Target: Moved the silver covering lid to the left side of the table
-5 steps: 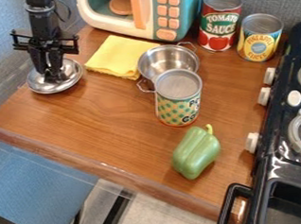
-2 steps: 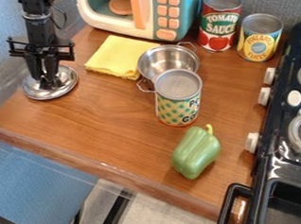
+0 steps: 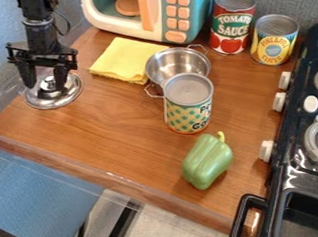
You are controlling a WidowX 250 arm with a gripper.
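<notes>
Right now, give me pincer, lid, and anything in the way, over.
Pincer open, over the lid. Silver lid down on the table's left side. Yellow cloth nearest, off to one side, likely no obstacle.

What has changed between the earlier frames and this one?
The silver lid has shifted slightly toward the camera and a little left in the view. The gripper, closed on the lid's knob before, has opened and let go, its fingers now apart around the knob. The pot, polka-dot can, green pepper and yellow cloth stayed put.
</notes>
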